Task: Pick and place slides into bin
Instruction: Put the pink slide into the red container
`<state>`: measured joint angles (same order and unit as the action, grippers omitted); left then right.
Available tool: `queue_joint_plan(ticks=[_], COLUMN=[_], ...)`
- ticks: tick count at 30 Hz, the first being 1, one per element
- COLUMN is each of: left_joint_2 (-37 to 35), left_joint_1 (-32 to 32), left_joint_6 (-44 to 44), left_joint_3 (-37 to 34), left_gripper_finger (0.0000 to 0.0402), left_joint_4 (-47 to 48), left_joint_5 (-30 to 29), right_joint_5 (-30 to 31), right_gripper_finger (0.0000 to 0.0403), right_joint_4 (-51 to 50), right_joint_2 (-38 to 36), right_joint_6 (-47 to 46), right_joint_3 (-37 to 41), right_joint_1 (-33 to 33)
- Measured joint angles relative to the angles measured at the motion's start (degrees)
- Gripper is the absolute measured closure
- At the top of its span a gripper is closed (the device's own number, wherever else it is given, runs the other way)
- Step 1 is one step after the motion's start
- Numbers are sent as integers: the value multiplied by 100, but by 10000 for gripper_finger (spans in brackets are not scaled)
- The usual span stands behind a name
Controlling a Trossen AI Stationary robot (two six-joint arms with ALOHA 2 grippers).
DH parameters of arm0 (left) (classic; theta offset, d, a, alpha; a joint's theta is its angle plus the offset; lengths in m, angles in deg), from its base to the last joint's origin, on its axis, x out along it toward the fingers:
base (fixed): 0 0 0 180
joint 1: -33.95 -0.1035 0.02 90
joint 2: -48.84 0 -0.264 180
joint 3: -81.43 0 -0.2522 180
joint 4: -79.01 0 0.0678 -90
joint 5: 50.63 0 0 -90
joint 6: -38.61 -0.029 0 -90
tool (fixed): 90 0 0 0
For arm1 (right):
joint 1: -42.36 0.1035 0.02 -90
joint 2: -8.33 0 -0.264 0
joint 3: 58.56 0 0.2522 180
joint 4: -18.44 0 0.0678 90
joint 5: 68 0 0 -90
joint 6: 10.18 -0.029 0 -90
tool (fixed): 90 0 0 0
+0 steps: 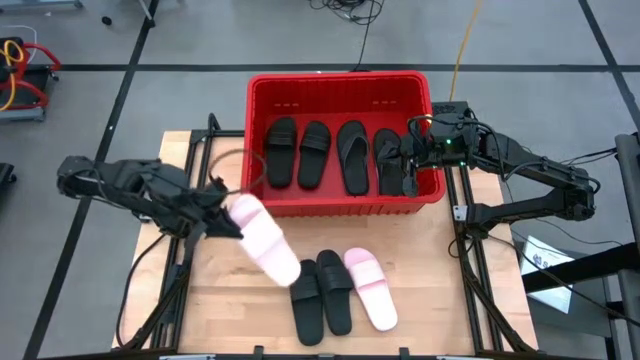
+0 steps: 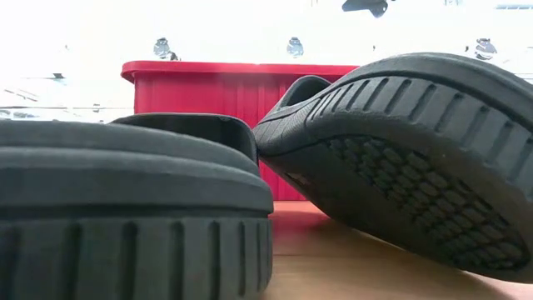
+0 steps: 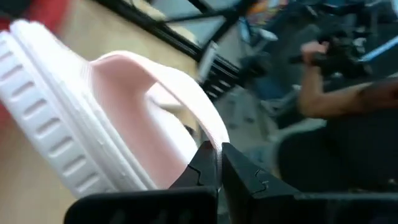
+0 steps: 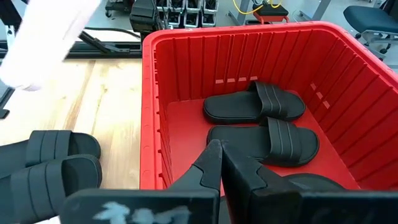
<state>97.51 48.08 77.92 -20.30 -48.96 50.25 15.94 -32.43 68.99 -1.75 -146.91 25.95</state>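
Four black slides (image 1: pixel 335 155) lie in the red bin (image 1: pixel 340 88), upper centre. The left tool (image 1: pixel 222 212) pinches a pink slide's (image 1: pixel 262 238) strap mid-frame; three slides remain on the counter (image 1: pixel 430 290). The right tool (image 1: pixel 408 160) hangs pressed together over the bin.

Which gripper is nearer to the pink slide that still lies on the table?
Right. The left gripper, shut on the other pink slide, hangs left of the lying pink slide. The right gripper is nearer, shut, above the red bin.

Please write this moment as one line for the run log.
left gripper: shut on pink slide, lifted | right gripper: shut, over bin | in bin: four black slides | on table: two black, one pink
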Motion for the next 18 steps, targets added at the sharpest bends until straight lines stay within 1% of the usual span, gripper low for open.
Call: queue_joint_plan(ticks=[3, 7, 10, 13, 18], left_joint_2=[179, 486, 711, 976, 1324], left_joint_1=[-192, -510, -779, -1065, -1532], left_joint_6=[-684, -1559, -1855, -2263, -3230], left_joint_3=[496, 1029, 1406, 1707, 2093], left_gripper_finger=[402, 402, 402, 402, 401], left_joint_4=[499, 768, 883, 1044, 1277], left_joint_5=[-378, -679, -942, -1010, -996], right_joint_5=[0, 0, 0, 0, 0], right_gripper_finger=[403, 403, 403, 403, 403], right_joint_4=[0, -1, 0, 0, 1], right_joint_2=[0, 37, 87, 139, 168], right_joint_6=[45, 129, 132, 131, 161], right_joint_3=[0, 0, 1, 1, 2], right_joint_1=[0, 0, 1, 2, 0])
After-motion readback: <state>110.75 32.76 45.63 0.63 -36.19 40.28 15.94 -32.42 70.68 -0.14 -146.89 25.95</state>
